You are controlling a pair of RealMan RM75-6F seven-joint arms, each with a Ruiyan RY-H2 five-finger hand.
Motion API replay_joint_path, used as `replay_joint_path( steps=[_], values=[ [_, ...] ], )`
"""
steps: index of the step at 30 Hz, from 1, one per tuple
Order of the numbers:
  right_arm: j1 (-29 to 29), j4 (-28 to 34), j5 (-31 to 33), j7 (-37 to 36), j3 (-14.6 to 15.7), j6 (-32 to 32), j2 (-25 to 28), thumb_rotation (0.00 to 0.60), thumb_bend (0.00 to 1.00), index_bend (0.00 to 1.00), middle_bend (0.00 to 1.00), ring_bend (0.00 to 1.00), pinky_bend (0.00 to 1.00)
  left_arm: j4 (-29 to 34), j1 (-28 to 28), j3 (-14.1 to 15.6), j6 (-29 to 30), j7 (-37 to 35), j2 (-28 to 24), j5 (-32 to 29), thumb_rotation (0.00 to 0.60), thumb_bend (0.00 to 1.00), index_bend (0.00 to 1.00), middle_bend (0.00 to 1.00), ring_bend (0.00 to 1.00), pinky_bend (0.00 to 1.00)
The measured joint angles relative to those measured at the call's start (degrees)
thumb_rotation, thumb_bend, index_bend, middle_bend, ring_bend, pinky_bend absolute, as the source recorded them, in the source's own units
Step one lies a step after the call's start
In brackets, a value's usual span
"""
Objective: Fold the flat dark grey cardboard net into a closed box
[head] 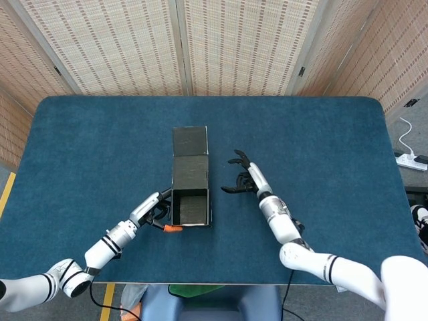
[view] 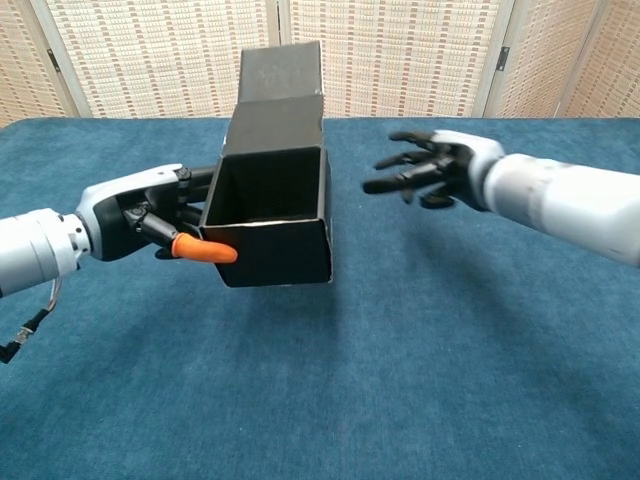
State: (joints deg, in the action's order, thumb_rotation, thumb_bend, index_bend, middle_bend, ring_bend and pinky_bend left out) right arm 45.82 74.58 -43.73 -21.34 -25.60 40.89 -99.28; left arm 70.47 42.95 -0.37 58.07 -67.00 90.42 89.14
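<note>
We saw woven, reed-patterned folding screens (head: 221, 43) closing off the room behind the work area, with pale floor showing at the sides. On the floor to the right lay a white power strip (head: 409, 160) with its cable, and a strip of yellow floor tape (head: 7, 194) ran along the left edge.

The tabletop (head: 321, 140) was a broad rectangle with rounded corners, covered in deep blue felt-like cloth.

Near its middle, slightly left, sat the dark grey cardboard box (head: 190, 200), already folded into an open-topped tray with four upright walls. Its lid flap (head: 190, 142) was still unfolded and stretched away from the robot; in the chest view the lid flap (view: 281, 70) rose tilted above the rear wall, and the box (view: 285, 255) seemed raised at its near end.

The left hand (head: 155, 212) held the box's left wall, its orange-tipped thumb (view: 205, 250) pressed against the front corner and the dark fingers (view: 185, 185) laid along the outside of the wall.

The right hand (head: 245, 177) hovered just to the right of the box, apart from it, fingers spread wide and holding nothing.
</note>
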Motion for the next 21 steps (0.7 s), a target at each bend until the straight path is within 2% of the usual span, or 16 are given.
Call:
replay_joint_path(
  steps=[5, 11, 17, 21],
  values=[
    [7.2, -5.9, 4.4, 1.6, -5.1, -1.2, -5.7, 0.600, 0.00, 0.03, 0.18, 0.68, 1.00, 3.8, 0.1, -0.4, -0.3, 4.6, -1.8, -0.1, 0.600, 0.19, 0.54, 0.55, 0.70, 0.94],
    [11.4, -6.5, 7.5, 0.5, -11.2, -3.1, -7.6, 0.600, 0.00, 0.03, 0.19, 0.68, 1.00, 4.2, 0.7, -0.6, -3.4, 7.7, -2.3, -1.5, 0.600, 0.19, 0.54, 0.55, 0.70, 0.93],
    [10.9, 0.6, 7.7, -0.6, -12.5, -4.8, -4.5, 0.600, 0.00, 0.04, 0.22, 0.70, 1.00, 2.5, 0.6, -0.9, -6.8, 9.3, -2.0, -4.8, 0.600, 0.19, 0.54, 0.55, 0.70, 0.92],
    [9.6, 7.6, 7.3, 0.2, -10.5, -6.8, -0.6, 0.600, 0.00, 0.06, 0.24, 0.71, 1.00, 0.7, 0.3, -1.2, -8.8, 10.6, -1.5, -6.7, 0.600, 0.19, 0.53, 0.54, 0.70, 0.92]
  ],
)
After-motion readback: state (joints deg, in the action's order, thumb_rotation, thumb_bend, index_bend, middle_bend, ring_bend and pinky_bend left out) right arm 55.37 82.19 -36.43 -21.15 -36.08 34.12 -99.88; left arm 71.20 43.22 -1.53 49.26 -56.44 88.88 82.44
